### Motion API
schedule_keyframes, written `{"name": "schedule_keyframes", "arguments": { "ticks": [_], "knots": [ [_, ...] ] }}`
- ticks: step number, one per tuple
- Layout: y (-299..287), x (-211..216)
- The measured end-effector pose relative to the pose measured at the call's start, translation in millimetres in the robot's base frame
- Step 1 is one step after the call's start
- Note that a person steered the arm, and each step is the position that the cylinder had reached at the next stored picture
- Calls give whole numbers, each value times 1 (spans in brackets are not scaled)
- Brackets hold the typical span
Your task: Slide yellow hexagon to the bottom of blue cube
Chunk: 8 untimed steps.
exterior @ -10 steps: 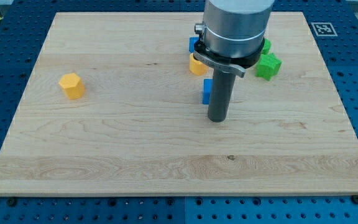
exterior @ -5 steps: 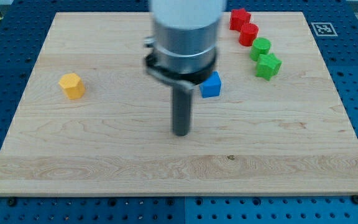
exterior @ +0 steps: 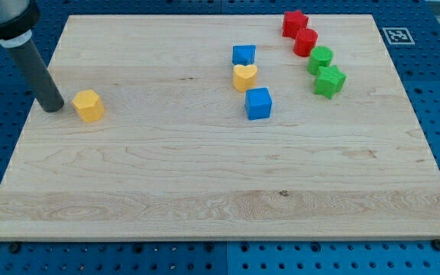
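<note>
Currently, my tip [exterior: 52,108] stands just left of the yellow hexagon [exterior: 88,105], placed to drive it rightward; with no fingers, the rod grasps nothing. The blue cube [exterior: 258,103] lies well apart, below a yellow heart [exterior: 244,77].

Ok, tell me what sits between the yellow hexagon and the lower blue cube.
Nothing: in the camera view, only bare board lies between the yellow hexagon and the blue cube. My tip stands just left of the hexagon.

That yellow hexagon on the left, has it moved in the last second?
No. The yellow hexagon sits at the same spot on the board; only my tip moved, now just left of it.
</note>
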State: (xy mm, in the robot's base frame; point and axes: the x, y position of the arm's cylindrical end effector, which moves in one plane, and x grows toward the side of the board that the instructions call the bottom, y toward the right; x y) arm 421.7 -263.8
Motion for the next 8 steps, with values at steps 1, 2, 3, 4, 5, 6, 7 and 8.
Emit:
{"name": "schedule_keyframes", "arguments": {
  "ticks": [1,2,3,4,5,6,7,8],
  "knots": [
    [14,1],
    [39,14],
    [67,26],
    [59,23],
    [47,11],
    [47,10],
    [65,10],
    [94,10]
  ]
}}
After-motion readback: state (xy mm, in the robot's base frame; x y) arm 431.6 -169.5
